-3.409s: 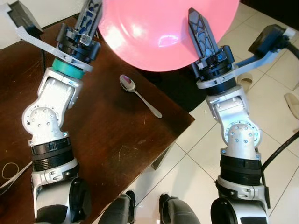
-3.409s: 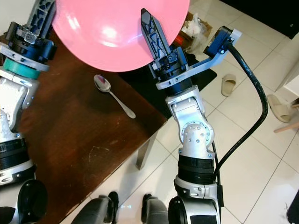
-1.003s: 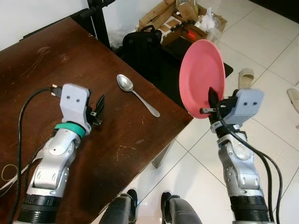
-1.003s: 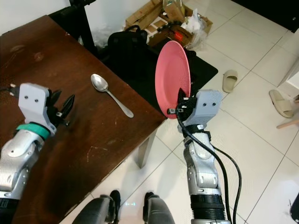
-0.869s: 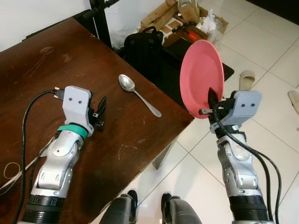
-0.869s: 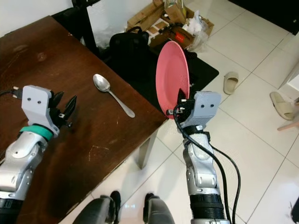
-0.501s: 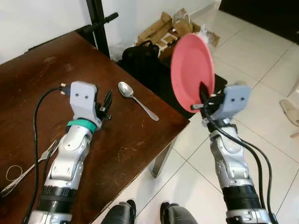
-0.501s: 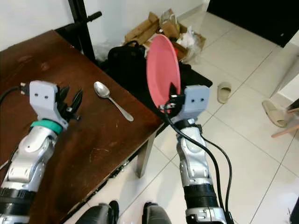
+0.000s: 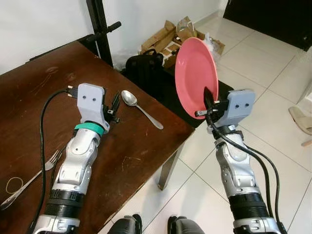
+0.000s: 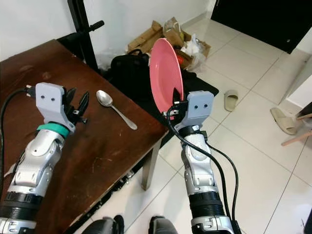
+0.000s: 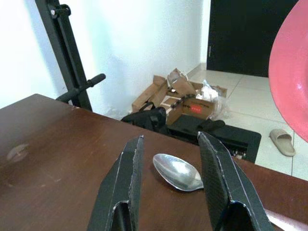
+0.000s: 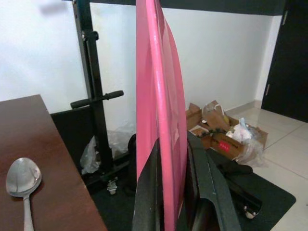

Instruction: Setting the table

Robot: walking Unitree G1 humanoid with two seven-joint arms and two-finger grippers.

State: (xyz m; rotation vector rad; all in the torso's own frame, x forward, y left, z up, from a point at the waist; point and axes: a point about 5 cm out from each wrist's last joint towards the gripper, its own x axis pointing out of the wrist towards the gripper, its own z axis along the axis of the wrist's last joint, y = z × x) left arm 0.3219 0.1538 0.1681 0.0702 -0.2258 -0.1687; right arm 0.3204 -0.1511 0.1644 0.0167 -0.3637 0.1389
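— While standing back from the dark wooden table (image 9: 29,112), seeing more of the room than a moment ago: wider floor, cardboard boxes (image 9: 165,34) by the wall. Camera shift, not the things moving.

— And the pink plate (image 9: 196,77)?

— No longer flat between both arms as some seconds back. Now carried on edge, nearly upright, by the right gripper (image 9: 208,103) alone, off the table's corner and above the tiled floor. Fingers clamped on the lower rim, one on each face, as seen in the right wrist view (image 12: 159,120).

— Meaning for the task?

— Probably a hand-over finished and the plate ready for placing; needs tipping flat and swinging back over the wood first.

— Left side?

— Left gripper (image 11: 168,187) freed, hovering low over the tabletop, fingers spread apart and holding nothing. Spoon (image 9: 140,108) lying just ahead of the tips, bowl framed between them, not touched.

— Smaller bits?

— Fork (image 9: 34,178) well in from the table's close edge beside the left arm, and a rubber band (image 9: 13,185) next to it.
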